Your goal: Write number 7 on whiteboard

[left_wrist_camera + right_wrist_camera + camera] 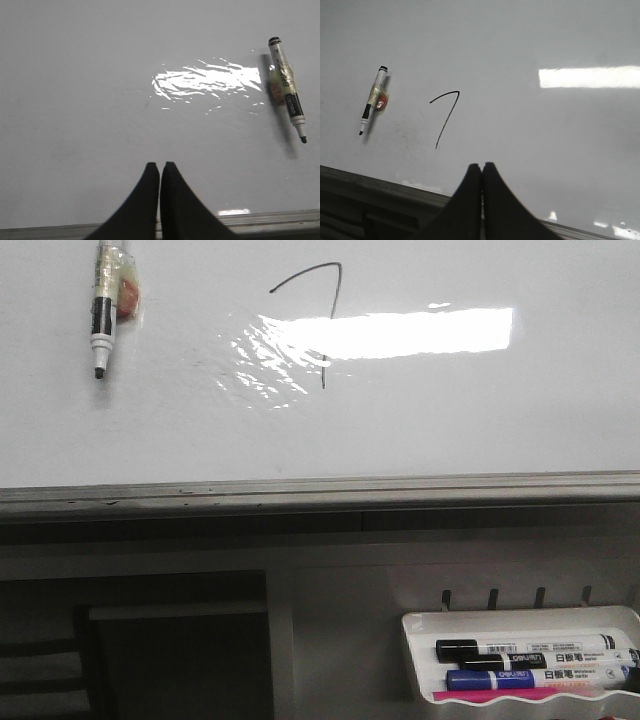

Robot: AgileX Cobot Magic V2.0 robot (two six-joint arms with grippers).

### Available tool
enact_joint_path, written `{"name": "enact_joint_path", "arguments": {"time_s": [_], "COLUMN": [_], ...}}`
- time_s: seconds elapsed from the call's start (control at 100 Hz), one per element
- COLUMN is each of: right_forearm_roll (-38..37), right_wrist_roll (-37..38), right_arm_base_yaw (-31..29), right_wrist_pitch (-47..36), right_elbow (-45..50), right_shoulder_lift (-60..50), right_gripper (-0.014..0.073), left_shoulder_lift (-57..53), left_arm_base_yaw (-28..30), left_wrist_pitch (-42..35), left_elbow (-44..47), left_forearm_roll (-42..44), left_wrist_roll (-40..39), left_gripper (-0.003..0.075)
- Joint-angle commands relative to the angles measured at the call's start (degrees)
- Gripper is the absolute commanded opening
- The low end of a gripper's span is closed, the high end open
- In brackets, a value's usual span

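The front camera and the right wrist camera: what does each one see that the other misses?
Only the front view shows the white tray of spare markers under the board. Only the right wrist view shows the right hand, its fingers pressed together and empty. Both show the whiteboard, the number 7 drawn on it, and an uncapped marker stuck to it.

A thin dark number 7 (325, 315) sits upper centre of the front view on the glossy whiteboard (480, 420), its downstroke crossing a bright glare; a grey edge runs below.
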Motion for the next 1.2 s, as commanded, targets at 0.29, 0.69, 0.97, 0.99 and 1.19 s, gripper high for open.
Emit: {"name": "enact_joint_path", "arguments": {"time_s": [0.29, 0.69, 0.97, 0.99, 1.19], "right_forearm_roll": [0.5, -46.3, -48.2, -48.6, -50.4], "right_wrist_roll": [-0.6, 37.0, 38.4, 38.4, 38.4], "right_arm_base_yaw": [-0.3, -1.4, -7.4, -7.7, -9.1], "right_wrist_pitch": [-5.1, -19.3, -17.0, -16.5, -16.3], "right_elbow": [-1.1, 9.5, 15.0, 15.0, 15.0], "right_shoulder_lift": [-0.5, -0.5, -1.0, -1.0, -1.0], "right_gripper": [-0.0053, -0.0053, -0.0053, -0.0053, -0.0053], "left_shoulder_lift": [-1.8, -1.8, -1.8, -1.8, -1.8], "left_arm_base_yaw": [0.1, 0.1, 0.1, 0.1, 0.1], "left_wrist_pitch": [-3.8, -3.8, -3.8, -3.8, -3.8], "left_elbow": [2.0, 2.0, 2.0, 2.0, 2.0], "left_forearm_roll": [-0.5, -0.5, -0.5, -0.5, -0.5], "left_wrist_roll": [-0.6, -0.6, -0.6, -0.6, -0.6], "left_gripper": [-0.002, -0.002, -0.002, -0.002, -0.002]}}
